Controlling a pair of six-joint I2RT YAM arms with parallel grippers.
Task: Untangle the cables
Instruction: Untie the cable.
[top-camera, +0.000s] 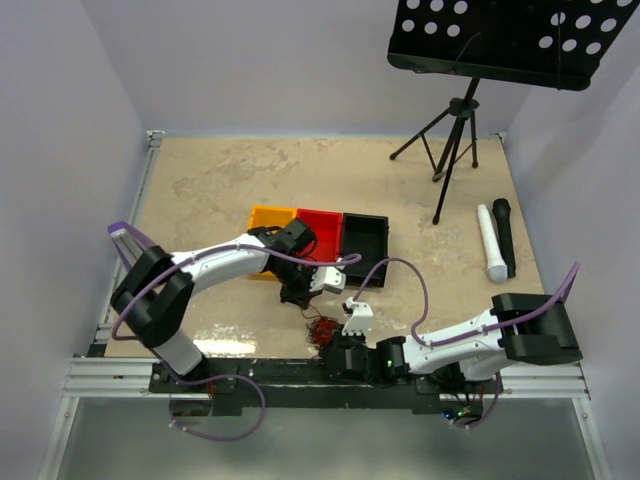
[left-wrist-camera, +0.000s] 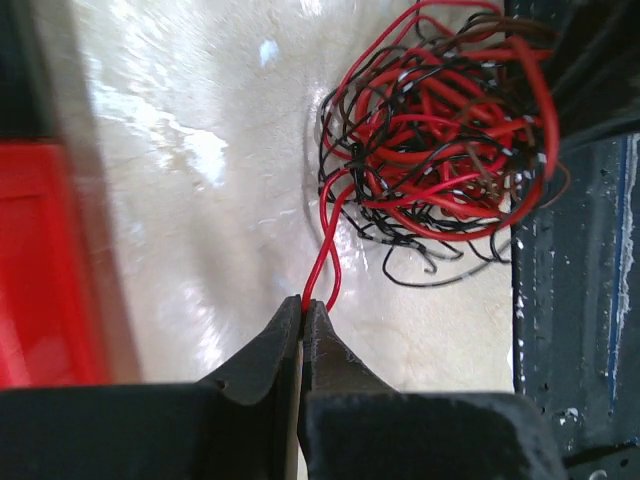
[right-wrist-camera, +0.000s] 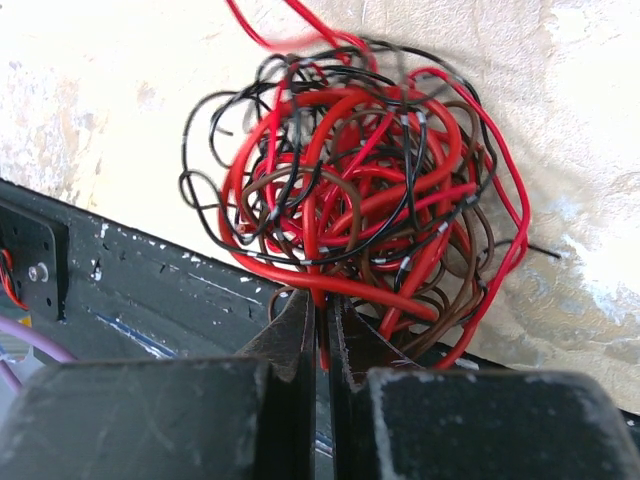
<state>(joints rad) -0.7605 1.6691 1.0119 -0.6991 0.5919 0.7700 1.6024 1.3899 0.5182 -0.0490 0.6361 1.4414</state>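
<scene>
The cables are a small snarl of thin red, black and brown wires (top-camera: 323, 333) at the table's near edge. It fills the upper right of the left wrist view (left-wrist-camera: 440, 150) and the middle of the right wrist view (right-wrist-camera: 360, 200). My left gripper (left-wrist-camera: 303, 303) is shut on a red strand (left-wrist-camera: 322, 255) that loops out of the snarl toward it. My right gripper (right-wrist-camera: 322, 300) is shut on a red wire (right-wrist-camera: 318, 262) at the snarl's near side, over the dark base rail. In the top view the left gripper (top-camera: 297, 298) is just beyond the snarl, the right gripper (top-camera: 340, 345) beside it.
Orange (top-camera: 268, 219), red (top-camera: 318, 226) and black (top-camera: 363, 238) bins stand behind the left gripper. A music stand (top-camera: 455, 130) is at the far right. A white cylinder (top-camera: 489, 243) and a black one (top-camera: 505, 235) lie at the right. The dark base rail (left-wrist-camera: 570, 300) borders the snarl.
</scene>
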